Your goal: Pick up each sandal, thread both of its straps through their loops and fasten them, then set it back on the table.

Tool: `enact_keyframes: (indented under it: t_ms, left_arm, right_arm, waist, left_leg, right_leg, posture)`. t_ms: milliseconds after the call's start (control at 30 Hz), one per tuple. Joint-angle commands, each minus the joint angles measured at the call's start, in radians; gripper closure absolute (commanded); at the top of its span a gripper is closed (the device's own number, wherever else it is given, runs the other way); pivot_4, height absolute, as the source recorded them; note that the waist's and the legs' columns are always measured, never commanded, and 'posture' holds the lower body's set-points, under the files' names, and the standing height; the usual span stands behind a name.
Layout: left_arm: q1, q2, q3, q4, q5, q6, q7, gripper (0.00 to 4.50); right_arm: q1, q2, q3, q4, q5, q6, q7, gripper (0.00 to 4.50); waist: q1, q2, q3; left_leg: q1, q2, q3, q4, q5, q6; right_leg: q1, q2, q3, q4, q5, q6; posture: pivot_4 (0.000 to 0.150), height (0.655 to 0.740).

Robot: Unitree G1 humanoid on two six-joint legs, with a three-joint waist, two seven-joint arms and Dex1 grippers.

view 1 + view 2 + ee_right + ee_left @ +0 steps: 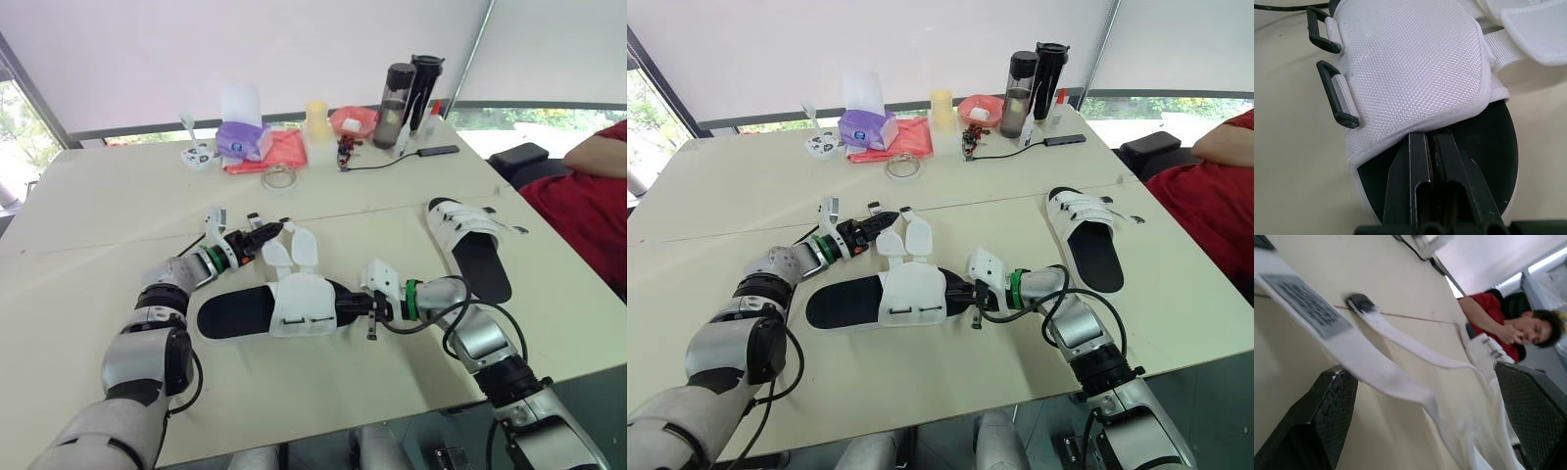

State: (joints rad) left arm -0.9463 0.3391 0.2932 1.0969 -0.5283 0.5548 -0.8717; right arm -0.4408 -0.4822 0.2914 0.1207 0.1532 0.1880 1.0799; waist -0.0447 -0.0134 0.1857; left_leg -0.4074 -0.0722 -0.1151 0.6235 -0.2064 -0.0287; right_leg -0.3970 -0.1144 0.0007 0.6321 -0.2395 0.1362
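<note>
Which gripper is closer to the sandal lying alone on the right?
Right. The right gripper sits on the middle sandal; the left gripper is at its loose straps, farther from the lone sandal.

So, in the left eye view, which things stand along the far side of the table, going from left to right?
small white gadget → purple tissue box → tape roll → yellow cup → red bowl → clear bottle → black flask
</note>
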Motion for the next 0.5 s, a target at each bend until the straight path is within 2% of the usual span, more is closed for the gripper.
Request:
enact_keyframes:
  t_ms: [33,133,200,233,367,500]
  left_arm:
    - [-0.032,-0.007,-0.001,-0.028,0.026,-0.065,-0.040,1.59]
    - [-0.022,-0.004,-0.035,-0.091,0.056,-0.116,-0.104,3.05]
    - [-0.023,0.006,-0.042,-0.125,0.063,-0.124,-0.118,4.19]
    - [-0.021,0.010,-0.051,-0.150,0.073,-0.126,-0.116,4.46]
    - [0.016,0.017,-0.103,-0.264,0.123,-0.177,-0.133,4.46]
    - [0.105,0.029,-0.234,-0.491,0.257,-0.418,-0.159,4.46]
  right_arm:
    - [0.016,0.012,0.038,0.024,-0.040,0.011,-0.015,4.46]
    - [0.018,0.010,0.035,0.024,-0.041,0.010,-0.014,4.46]
    - [0.020,0.010,0.034,0.025,-0.041,0.009,-0.014,4.46]
    - [0.021,0.010,0.034,0.026,-0.042,0.008,-0.015,4.46]
    - [0.021,0.010,0.033,0.032,-0.043,0.004,-0.015,4.46]
    - [0.018,0.009,0.031,0.040,-0.045,-0.002,-0.014,4.46]
  waist:
    - [0.000,0.000,0.000]
    - [0.000,0.000,0.000]
    - [0.000,0.000,0.000]
    - [0.000,0.000,0.000]
    - [0.000,0.000,0.000]
    - [0.000,0.000,0.000]
  left_leg:
    - [0.000,0.000,0.000,0.000,0.000,0.000]
    - [0.000,0.000,0.000,0.000,0.000,0.000]
    - [0.000,0.000,0.000,-0.001,0.000,-0.001]
    - [0.000,0.000,0.000,-0.001,0.000,-0.001]
    - [0.000,0.000,0.000,-0.001,0.000,-0.001]
    - [0.000,0.000,0.000,-0.002,0.001,-0.001]
  right_leg:
    - [0.000,0.000,0.000,0.000,0.000,0.000]
    - [0.000,0.000,0.000,0.000,0.000,0.000]
    - [0.000,0.000,0.000,0.000,0.000,0.000]
    - [0.000,0.000,0.000,0.000,0.000,0.000]
    - [0.000,0.000,0.000,0.000,0.000,0.000]
    - [0.000,0.000,0.000,-0.001,0.000,-0.001]
  posture:
    - [0.150,0.7400]
    - [0.150,0.7400]
    - [0.150,0.7400]
    - [0.150,0.7400]
    - [0.150,0.7400]
    - [0.150,0.7400]
